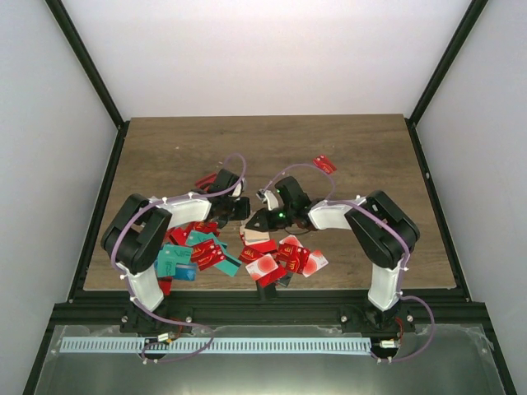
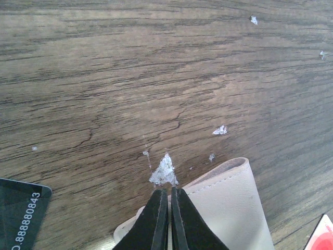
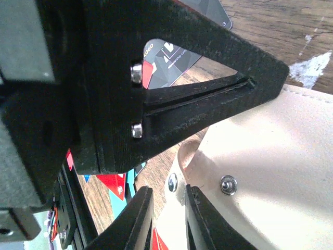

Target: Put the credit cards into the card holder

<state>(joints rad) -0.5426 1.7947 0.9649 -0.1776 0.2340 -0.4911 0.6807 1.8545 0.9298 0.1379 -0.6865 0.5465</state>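
Observation:
The beige card holder point(image 2: 229, 208) lies partly open on the wood, its snap studs showing in the right wrist view point(image 3: 281, 156). My left gripper point(image 2: 169, 191) is shut on the edge of its flap. My right gripper point(image 3: 169, 195) has its jaws narrowly apart around the holder's snap tab point(image 3: 172, 182). From above, both grippers point(image 1: 241, 207) point(image 1: 255, 220) meet over the holder point(image 1: 254, 236). Credit cards, mostly red with some teal, lie scattered in front of both arms point(image 1: 202, 247) point(image 1: 288, 255). No card sits in either gripper.
A black card point(image 2: 21, 213) lies at the left of the left wrist view and a red-and-white one point(image 2: 322, 237) at the right. One red card point(image 1: 324, 164) sits apart at the back right. The left arm's black finger point(image 3: 182, 78) crosses the right wrist view. White scuffs point(image 2: 164, 172) mark the wood.

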